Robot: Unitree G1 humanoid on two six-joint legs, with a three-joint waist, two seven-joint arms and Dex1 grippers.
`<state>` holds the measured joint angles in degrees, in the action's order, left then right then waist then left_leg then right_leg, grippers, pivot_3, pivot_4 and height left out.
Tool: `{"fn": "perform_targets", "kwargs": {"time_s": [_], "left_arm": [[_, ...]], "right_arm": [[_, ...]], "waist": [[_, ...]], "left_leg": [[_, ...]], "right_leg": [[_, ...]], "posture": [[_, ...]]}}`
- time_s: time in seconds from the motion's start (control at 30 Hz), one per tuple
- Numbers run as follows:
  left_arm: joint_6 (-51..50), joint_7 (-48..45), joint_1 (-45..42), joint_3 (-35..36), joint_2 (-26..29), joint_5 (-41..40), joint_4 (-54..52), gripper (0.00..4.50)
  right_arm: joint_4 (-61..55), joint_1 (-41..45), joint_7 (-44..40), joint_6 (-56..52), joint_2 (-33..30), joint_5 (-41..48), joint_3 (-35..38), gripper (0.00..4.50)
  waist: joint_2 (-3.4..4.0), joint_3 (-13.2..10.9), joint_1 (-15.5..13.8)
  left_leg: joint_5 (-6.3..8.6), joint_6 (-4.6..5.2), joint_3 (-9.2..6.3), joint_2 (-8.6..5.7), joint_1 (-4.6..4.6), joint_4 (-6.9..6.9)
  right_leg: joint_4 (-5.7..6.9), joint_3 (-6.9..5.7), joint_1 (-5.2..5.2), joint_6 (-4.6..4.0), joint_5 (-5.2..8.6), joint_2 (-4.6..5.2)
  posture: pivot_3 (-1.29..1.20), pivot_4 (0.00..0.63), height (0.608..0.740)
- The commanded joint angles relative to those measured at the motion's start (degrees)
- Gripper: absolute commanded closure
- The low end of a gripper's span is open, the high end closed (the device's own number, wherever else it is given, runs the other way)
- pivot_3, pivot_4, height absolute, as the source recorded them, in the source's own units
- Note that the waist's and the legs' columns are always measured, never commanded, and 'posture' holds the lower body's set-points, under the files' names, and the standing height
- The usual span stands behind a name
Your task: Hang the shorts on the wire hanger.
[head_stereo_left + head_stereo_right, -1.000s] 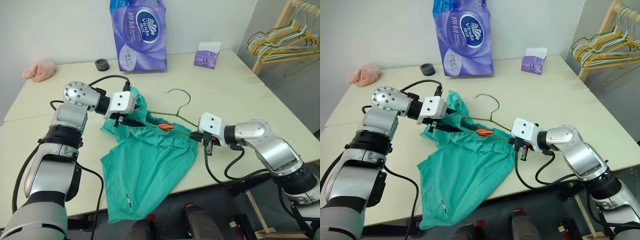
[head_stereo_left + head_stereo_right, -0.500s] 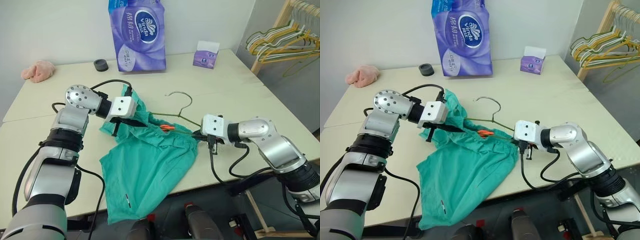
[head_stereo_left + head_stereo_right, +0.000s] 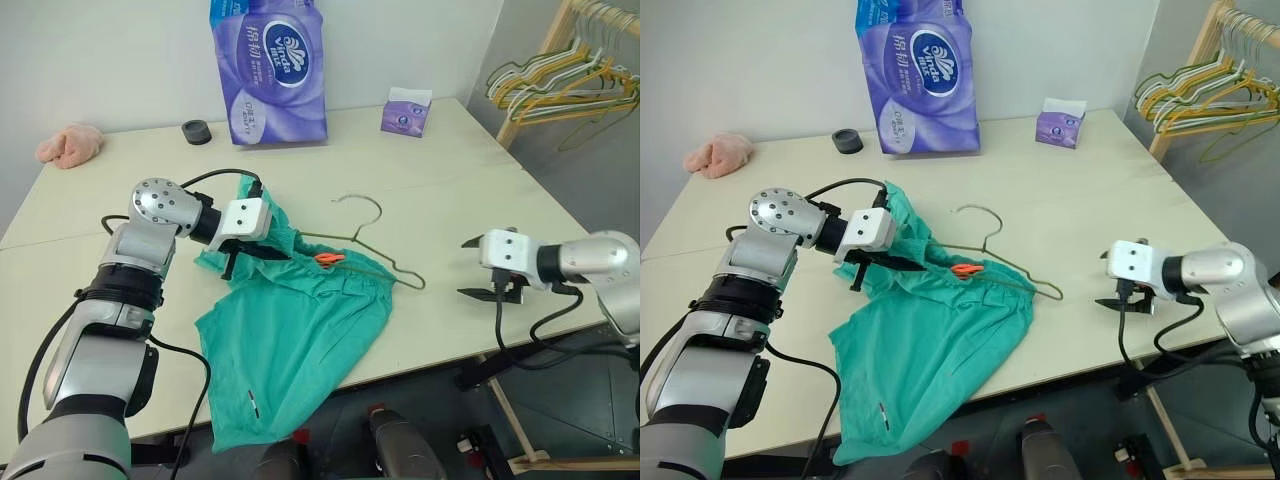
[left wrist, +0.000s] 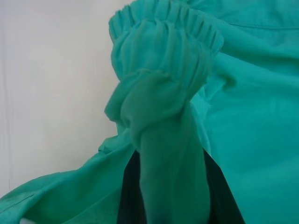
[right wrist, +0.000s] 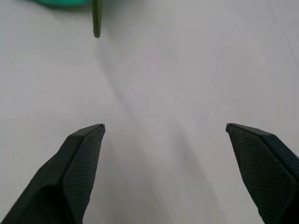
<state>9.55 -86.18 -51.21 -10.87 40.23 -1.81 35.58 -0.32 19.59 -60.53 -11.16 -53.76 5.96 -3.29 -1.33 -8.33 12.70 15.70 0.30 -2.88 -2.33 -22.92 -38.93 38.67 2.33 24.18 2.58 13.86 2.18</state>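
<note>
We see a pale cream tabletop point(image 3: 470, 190) made of two slabs, with a seam running across it on the left claw's point(image 3: 262, 252) side. Beyond the left claw, at the far edge, a tall purple pack of tissue rolls point(image 3: 267, 68) stands against a plain white wall point(image 3: 100, 50). Near it sit a small black ring point(image 3: 197, 131) and a pink cloth lump point(image 3: 68, 144). Beyond the right claw point(image 3: 482, 267), a small purple tissue box point(image 3: 405, 113) sits on the tabletop, and a wooden rack point(image 3: 530, 80) of coloured hangers point(image 3: 560, 85) stands off to the side. A dark grey floor point(image 3: 580, 400) shows below the right claw.
</note>
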Motion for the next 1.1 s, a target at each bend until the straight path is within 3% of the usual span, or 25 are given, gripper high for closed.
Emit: {"fn": "perform_targets", "kwargs": {"time_s": [0.03,0.17,0.33,0.73,0.87,1.1], "left_arm": [[-4.89,3.79,0.1,4.38,0.5,-3.17,-1.76,4.5],[-9.95,5.2,2.37,6.36,0.94,-5.37,-4.74,4.5],[-12.55,5.65,4.29,6.63,1.31,-6.34,-8.28,4.5],[-14.3,6.47,5.47,6.79,1.94,-7.19,-10.83,4.5],[-14.3,6.71,6.06,6.83,2.13,-7.36,-11.34,4.5],[-14.0,7.5,6.56,7.17,2.59,-7.37,-11.6,4.5]], "right_arm": [[-9.09,-5.5,4.85,-5.81,4.8,6.88,6.11,0.02],[-19.28,-11.14,16.68,-16.96,16.66,10.71,6.45,0.02],[-21.54,-8.79,27.6,-26.55,29.0,11.19,3.43,0.02],[-15.12,-3.27,30.05,-37.2,36.64,13.93,-2.42,0.02],[-12.25,-1.42,31.15,-35.84,38.57,12.96,-3.65,0.93],[-10.75,0.07,31.43,-34.52,37.37,12.9,-1.96,3.53]], "waist": [[0.0,0.01,0.0],[0.03,0.05,0.16],[0.05,0.09,-0.12],[0.05,0.16,-1.05],[0.05,0.18,-1.03],[0.05,0.19,-1.14]], "left_leg": [[0.0,0.0,0.0,0.01,0.01,-0.01],[0.0,0.01,-0.01,0.03,0.03,0.0],[0.0,-0.01,0.0,-0.01,0.04,-0.03],[0.0,-0.01,0.01,-0.07,0.05,-0.05],[0.0,-0.01,0.01,-0.08,0.05,-0.05],[0.0,-0.01,0.0,-0.08,0.05,-0.05]], "right_leg": [[0.01,0.0,0.0,0.0,0.0,0.0],[0.1,0.03,0.02,0.03,0.02,-0.02],[0.14,0.08,0.04,0.02,0.02,0.01],[0.14,0.08,0.04,0.02,0.02,0.05],[0.14,0.08,0.04,0.02,0.02,0.05],[0.13,0.07,0.04,0.02,0.02,0.05]], "posture": [[-0.26,0.09,0.74],[-0.26,0.096,0.74],[-0.24,0.094,0.74],[-0.22,0.093,0.74],[-0.22,0.092,0.74],[-0.22,0.089,0.74]]}}
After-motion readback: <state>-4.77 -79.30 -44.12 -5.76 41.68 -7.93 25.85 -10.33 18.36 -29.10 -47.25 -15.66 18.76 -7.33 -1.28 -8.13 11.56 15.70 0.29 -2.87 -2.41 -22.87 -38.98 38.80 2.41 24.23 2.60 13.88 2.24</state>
